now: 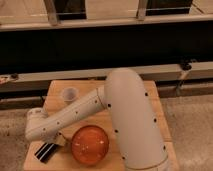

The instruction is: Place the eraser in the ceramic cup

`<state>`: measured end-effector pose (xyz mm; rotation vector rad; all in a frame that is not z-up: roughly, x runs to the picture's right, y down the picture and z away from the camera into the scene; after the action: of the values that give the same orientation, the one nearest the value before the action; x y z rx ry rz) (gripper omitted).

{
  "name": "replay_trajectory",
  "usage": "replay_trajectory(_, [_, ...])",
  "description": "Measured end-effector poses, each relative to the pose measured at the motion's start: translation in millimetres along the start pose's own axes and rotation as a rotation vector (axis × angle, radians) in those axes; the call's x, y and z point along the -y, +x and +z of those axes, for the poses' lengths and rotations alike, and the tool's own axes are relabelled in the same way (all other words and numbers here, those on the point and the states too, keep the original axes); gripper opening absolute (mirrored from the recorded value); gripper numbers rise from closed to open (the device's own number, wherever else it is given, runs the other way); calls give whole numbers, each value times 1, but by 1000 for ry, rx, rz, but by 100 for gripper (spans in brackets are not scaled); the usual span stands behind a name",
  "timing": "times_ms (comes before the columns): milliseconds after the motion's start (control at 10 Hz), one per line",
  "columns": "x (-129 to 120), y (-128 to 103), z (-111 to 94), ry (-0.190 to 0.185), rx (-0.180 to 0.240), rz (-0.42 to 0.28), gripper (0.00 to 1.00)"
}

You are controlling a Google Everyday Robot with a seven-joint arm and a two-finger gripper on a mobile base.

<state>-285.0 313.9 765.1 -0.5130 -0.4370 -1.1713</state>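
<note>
The eraser (44, 152), a flat black block with pale stripes, lies on the wooden table (155, 107) at its front left corner. My gripper (51, 143) hangs from the white wrist directly over the eraser's far end, at or very near its top. The forearm hides most of the gripper. The ceramic cup (69, 94), small and whitish, stands upright at the table's back left, well behind the eraser and apart from the arm.
A large glossy orange bowl (90, 145) sits just right of the eraser, close to the gripper. My thick white arm (132, 125) covers the table's right half. Beyond the table runs a dark low wall with a pale ledge (55, 80).
</note>
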Motion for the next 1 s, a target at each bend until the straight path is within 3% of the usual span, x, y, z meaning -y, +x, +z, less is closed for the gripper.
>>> replay_trajectory(200, [-2, 0, -4, -4, 1, -2, 2])
replay_trajectory(900, [1, -1, -4, 14, -5, -23, 0])
replay_trajectory(1000, [-1, 1, -7, 20, -28, -37, 0])
